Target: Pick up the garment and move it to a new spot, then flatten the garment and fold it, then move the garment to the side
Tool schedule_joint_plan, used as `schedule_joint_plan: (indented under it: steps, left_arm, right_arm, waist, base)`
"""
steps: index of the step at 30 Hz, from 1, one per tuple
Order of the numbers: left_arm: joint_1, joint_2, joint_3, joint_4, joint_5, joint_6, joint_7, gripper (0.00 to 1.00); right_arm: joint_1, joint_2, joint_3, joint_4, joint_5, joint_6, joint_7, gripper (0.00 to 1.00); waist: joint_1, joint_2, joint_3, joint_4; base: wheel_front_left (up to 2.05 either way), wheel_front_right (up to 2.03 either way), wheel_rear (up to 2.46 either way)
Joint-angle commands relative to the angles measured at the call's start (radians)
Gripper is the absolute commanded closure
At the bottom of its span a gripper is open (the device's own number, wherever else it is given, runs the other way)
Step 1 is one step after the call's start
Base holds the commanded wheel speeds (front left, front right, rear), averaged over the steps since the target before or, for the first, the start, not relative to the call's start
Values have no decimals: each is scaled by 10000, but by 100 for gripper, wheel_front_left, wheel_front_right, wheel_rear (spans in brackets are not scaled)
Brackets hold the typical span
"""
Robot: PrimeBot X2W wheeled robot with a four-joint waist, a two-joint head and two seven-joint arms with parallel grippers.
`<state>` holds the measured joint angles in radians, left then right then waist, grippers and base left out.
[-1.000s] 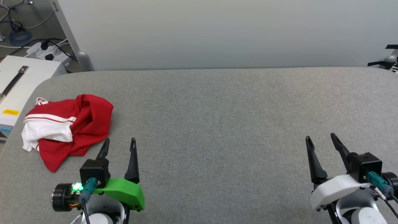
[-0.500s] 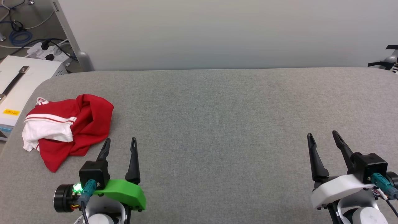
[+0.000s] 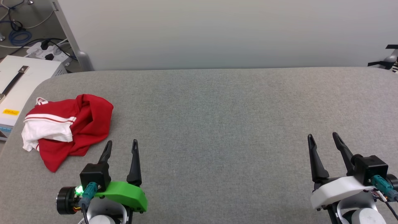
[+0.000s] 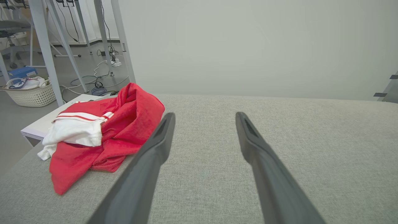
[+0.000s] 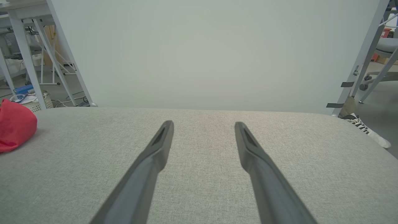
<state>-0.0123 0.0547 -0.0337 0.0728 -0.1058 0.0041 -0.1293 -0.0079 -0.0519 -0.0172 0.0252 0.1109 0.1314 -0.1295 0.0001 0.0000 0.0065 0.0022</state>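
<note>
The garment (image 3: 70, 127) lies crumpled in a heap at the left end of the grey table (image 3: 217, 124), red with a white sleeve and striped trim showing. From the left wrist the garment (image 4: 102, 137) sits just left of the left finger. My left gripper (image 3: 121, 143) is open with nothing between its fingers, a little to the right of the heap's near edge and apart from it. Far off at the lower right, my right gripper (image 3: 322, 136) also stands open and holds nothing. A red edge of the garment (image 5: 14, 129) shows at the far left of the right wrist view.
A white box with a black strap (image 3: 18, 84) stands off the table's left edge, near a power strip and cables (image 3: 46, 53) on the floor. A pale wall panel (image 3: 217, 31) rises behind the table. A white basket (image 4: 29, 93) sits on the floor.
Both grippers have stayed in place. The garment has not moved.
</note>
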Motion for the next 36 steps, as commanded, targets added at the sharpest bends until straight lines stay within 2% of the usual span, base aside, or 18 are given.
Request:
schedule_joint_plan:
  steps: [1,21,27,36]
  left_arm:
    - [10,-23,-23,20,-84,32,-101,0]
    - [-35,-31,-156,514,-339,12,-514,0]
    - [-14,-33,-179,585,-398,37,-643,0]
    - [-43,-36,-138,731,-456,21,-827,0]
  right_arm:
    - [77,9,-6,-12,128,-4,-116,0]
    - [124,12,60,274,406,-5,-523,0]
    - [124,12,176,248,491,-6,-650,0]
    - [188,13,875,258,683,-6,-832,0]
  waist:
    - [0,0,-1,6]
    - [0,0,110,200]
    - [0,0,133,593]
    - [-1,0,160,1489]
  base:
    - [0,0,0]
    - [0,0,0]
    - [0,0,0]
    - [0,0,0]
